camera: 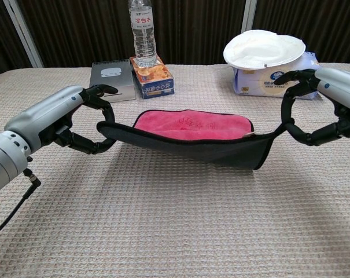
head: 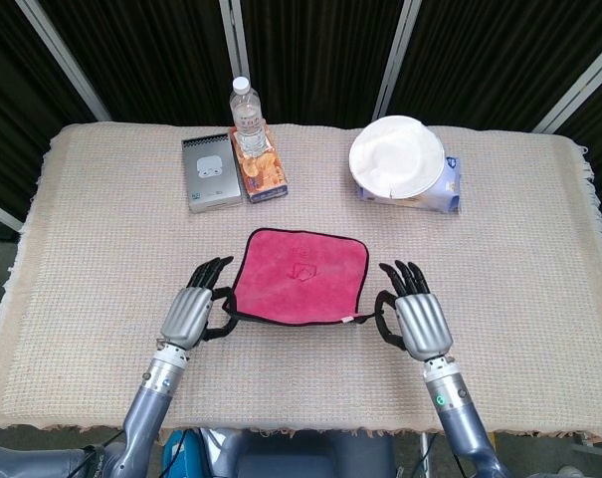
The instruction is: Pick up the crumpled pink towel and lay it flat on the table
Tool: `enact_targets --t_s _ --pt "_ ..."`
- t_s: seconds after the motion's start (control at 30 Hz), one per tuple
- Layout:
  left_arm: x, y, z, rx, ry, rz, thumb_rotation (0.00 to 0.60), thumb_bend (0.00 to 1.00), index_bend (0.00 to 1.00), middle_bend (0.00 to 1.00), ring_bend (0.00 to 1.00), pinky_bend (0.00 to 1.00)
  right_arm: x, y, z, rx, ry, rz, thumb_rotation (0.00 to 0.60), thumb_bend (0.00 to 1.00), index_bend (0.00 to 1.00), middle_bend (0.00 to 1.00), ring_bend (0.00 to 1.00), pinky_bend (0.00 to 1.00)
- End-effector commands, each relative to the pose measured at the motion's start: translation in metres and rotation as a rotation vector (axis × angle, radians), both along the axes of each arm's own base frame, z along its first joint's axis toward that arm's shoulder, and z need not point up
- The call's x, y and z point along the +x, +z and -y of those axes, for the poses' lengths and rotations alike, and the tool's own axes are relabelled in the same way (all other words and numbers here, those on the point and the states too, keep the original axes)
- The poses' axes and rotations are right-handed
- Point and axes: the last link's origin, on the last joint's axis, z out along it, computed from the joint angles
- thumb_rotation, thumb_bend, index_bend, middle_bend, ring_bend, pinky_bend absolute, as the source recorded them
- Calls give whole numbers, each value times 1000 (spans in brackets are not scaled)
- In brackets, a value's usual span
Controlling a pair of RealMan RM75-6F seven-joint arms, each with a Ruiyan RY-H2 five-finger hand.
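pink towel [head: 299, 277] hangs spread near the middle of the surface [head: 82, 229], its far edge resting on the cloth. left hand [head: 193, 311] at 9 o'clock pinches its near left corner; right hand [head: 417, 319] at 3 o'clock pinches the near right corner. water bottle [head: 245, 113] stands at 12 o'clock.

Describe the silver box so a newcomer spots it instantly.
Look along the table's far edge, left of the middle, where a water bottle stands on an orange carton. The silver box lies flat against that carton's left side. It alone is grey and metallic, with a small white picture on its lid.
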Motion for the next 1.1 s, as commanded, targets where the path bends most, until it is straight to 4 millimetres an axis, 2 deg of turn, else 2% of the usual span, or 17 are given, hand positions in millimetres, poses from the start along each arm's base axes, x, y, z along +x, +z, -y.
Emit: enact_targets --t_s 0.03,0.8,1.1 --pt "-2 -2 1 -15 9 -17 600 472 673 51 0 16 2 -3 -3 13 2 2 600 475 605 144 22 0" --pt "-13 -19 12 -100 35 -29 600 472 675 55 0 16 10 -40 -32 103 33 -9 600 475 604 144 22 0" --pt "-17 -16 13 -111 30 -33 600 472 676 55 0 16 7 -47 -34 115 20 -8 600 474 609 143 22 0"
